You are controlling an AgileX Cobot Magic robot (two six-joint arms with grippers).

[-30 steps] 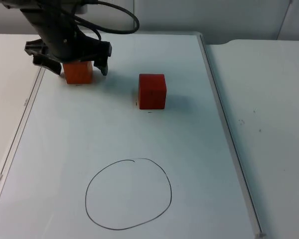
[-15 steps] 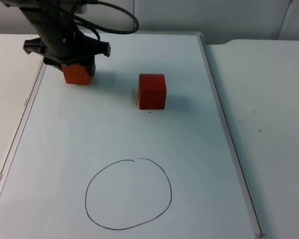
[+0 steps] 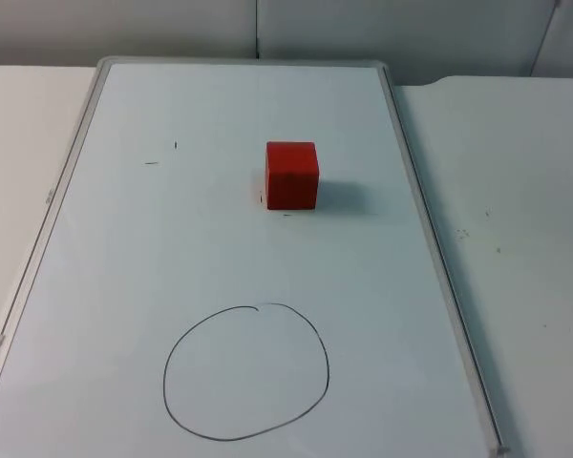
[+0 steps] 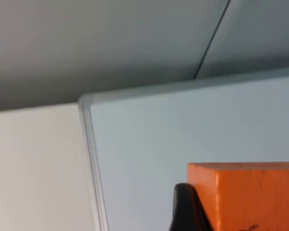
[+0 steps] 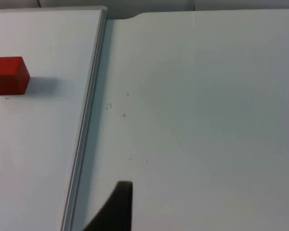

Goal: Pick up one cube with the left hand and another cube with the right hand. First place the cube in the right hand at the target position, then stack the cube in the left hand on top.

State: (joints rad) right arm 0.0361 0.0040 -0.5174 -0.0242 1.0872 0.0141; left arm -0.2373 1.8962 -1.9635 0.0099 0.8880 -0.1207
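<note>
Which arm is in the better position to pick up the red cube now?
The right arm, probably. The left gripper already holds the orange cube, while the red cube sits free on the whiteboard, in the right wrist view.

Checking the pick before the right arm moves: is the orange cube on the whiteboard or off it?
Off it. The orange cube sits against a black fingertip of the left gripper, above the whiteboard, where the red cube rests.
</note>
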